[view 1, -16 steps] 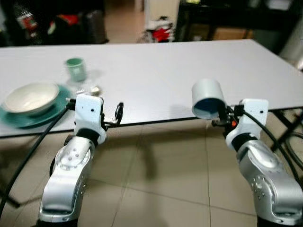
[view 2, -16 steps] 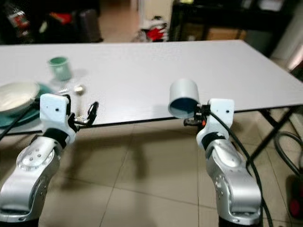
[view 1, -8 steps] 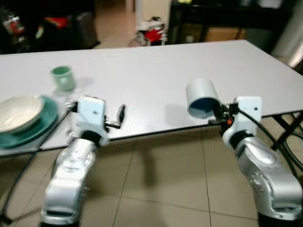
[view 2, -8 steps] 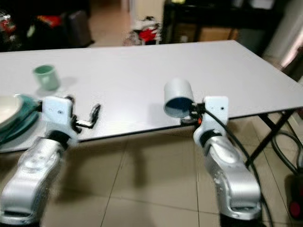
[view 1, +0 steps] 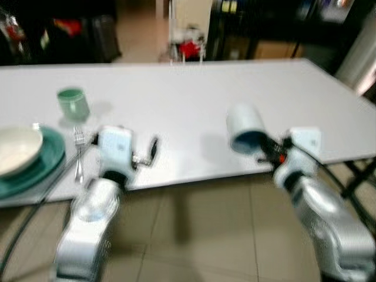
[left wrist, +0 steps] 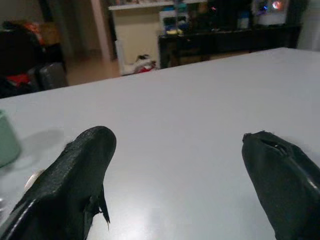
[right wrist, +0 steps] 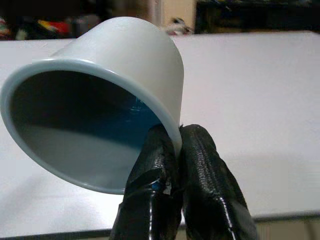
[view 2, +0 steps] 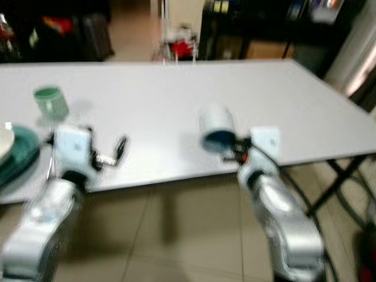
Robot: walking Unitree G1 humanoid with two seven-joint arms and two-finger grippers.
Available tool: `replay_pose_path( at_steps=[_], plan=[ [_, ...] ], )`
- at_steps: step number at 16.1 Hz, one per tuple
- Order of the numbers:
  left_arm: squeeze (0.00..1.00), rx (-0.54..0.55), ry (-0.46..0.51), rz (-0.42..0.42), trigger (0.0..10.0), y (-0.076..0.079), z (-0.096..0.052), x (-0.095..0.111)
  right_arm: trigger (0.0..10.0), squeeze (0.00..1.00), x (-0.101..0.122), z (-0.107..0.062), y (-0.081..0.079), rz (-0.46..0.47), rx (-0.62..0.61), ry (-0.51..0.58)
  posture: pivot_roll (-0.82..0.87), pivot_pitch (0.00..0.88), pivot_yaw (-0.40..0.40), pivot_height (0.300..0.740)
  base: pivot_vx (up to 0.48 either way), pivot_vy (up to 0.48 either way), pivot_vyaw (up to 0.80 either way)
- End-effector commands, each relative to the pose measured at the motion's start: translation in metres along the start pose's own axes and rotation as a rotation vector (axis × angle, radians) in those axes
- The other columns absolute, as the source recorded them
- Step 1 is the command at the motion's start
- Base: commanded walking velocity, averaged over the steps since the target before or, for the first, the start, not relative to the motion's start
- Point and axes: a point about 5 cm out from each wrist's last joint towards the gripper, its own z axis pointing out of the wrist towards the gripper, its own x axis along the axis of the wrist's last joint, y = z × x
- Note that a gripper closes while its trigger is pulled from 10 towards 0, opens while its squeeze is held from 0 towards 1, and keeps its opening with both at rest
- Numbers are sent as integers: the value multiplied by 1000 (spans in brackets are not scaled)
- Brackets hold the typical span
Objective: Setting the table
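Observation:
My right gripper [view 1: 264,147] is shut on the rim of a pale blue-grey cup [view 1: 245,127], which it holds tilted on its side just over the near edge of the white table [view 1: 194,88]. In the right wrist view both fingers [right wrist: 200,165] pinch the cup [right wrist: 110,75] wall, one inside and one outside. Lower left, my left gripper [left wrist: 175,145] is open above the tabletop with nothing between its fingers. At the table's left stand a green cup [view 1: 73,104], a white bowl [view 1: 16,150] on a teal plate [view 1: 50,158], and a fork [view 1: 78,157].
Tiled floor lies under the table's near edge. Dark furniture and red items stand behind the far edge [view 1: 188,47]. A table leg [view 1: 358,176] and cables show at the right. The table's middle and right are bare. The head views are blurred.
The whole picture has shifted, so the camera moved closer to the table. Both arms now reach over the near edge. The fork beside the plate has come into sight. The cup stays held.

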Motion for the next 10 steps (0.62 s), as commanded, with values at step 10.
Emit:
replay_pose_path(
  at_steps=[10],
  plan=[
    [0, 60, 24, 3, 10000, -10, 3, 10, 10000, 0, 10, 10, -9, -3, 20, 38, -107, 15, -29, 740, 336, 0, 0]
  ],
)
